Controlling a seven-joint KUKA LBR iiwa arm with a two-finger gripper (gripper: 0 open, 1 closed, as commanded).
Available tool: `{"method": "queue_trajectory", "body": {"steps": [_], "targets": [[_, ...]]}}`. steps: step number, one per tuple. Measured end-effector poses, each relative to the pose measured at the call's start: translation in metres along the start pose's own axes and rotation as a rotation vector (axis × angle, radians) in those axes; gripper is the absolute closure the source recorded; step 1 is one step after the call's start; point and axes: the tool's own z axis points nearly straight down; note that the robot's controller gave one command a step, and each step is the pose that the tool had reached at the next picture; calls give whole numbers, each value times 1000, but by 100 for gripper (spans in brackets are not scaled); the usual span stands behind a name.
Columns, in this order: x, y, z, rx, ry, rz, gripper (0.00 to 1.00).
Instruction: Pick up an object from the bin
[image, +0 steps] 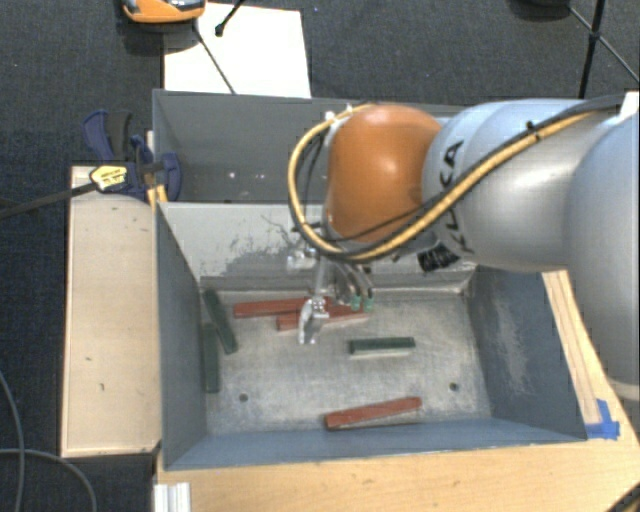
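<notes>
Here: bin (520, 330), arm (540, 190) and gripper (312, 325) at a red-brown bar (262, 310)

Gripper low over the red-brown bar lying along the bin's back wall; whether spread or closed cannot be told. Dark green bar (380, 346) near it

A bin (190, 300) of grey sheet metal is shown, matt throughout, its back wall scuffed and scratched pale and its floor faintly speckled. The red-brown bar at the front (372, 412) and the dark green bar in the middle (380, 346) are seen as smooth and dull; their material cannot be told. The gripper (312, 325) is of bare bright metal. The orange cover (375, 170) is smooth and glossy, as is the silver-grey arm shell (540, 190).
</notes>
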Motion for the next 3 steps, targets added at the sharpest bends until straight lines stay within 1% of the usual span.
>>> {"method": "queue_trajectory", "body": {"steps": [1, 2, 3], "targets": [[9, -11, 61, 2, 3, -14, 0], [-11, -35, 99, -7, -21, -150, 100], [-11, -35, 99, -7, -20, -148, 100]]}}
